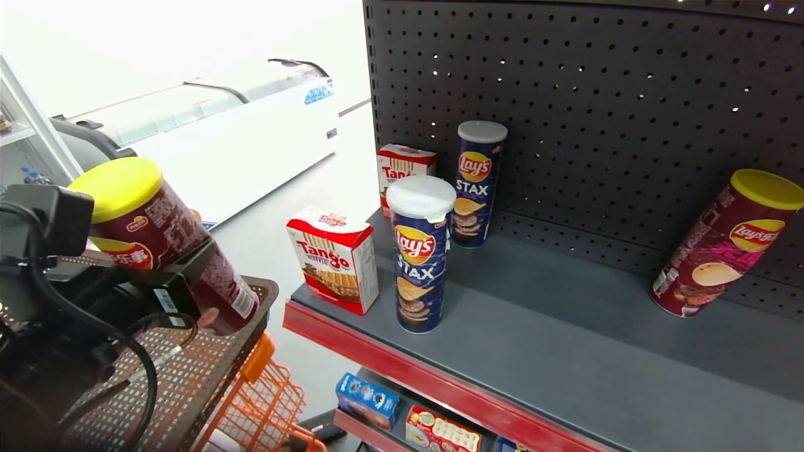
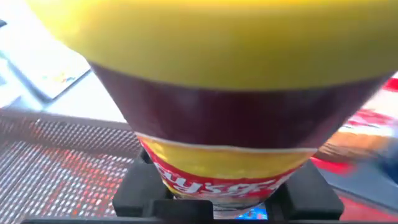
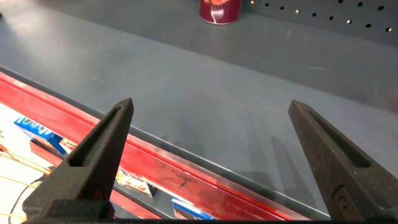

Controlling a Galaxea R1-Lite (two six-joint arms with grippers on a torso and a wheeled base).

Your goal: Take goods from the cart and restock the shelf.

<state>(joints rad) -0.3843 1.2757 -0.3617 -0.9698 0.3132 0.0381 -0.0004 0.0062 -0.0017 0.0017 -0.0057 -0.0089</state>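
Setting: a shop aisle, with a white chest freezer (image 1: 239,138) on the floor beyond the shelf's left end.
Shelf (image 1: 565,326): a grey board with a red front lip and a black pegboard back (image 1: 597,94).
Cart (image 1: 207,370): a brown mesh basket on an orange frame, just off the shelf's left front corner.
Held can (image 1: 157,232): maroon with a yellow lid, tilted, above the cart's basket and to the left of the shelf, not yet over the board.
Left gripper (image 1: 201,276): clamped on the held can's lower half, one finger on either side in the left wrist view.
Right gripper (image 3: 211,155): spread wide and holding nothing, over the shelf's bare middle near the red lip.
Blue cans: one upright near the shelf's front left (image 1: 419,251), the other upright behind it at the pegboard back (image 1: 478,182).
Wafer boxes: one at the shelf's front left corner (image 1: 334,260), one at its back left (image 1: 402,166).
Standing can (image 1: 722,245): a second maroon can at the shelf's right, upright near the pegboard back.
Done, as I judge it: the left end is stocked, and one maroon can is on the board, upright.
Left to do: carry the held can across and set it on the bare stretch between the blue cans and the standing can.
Unknown: what remains in the cart cannot be made out.
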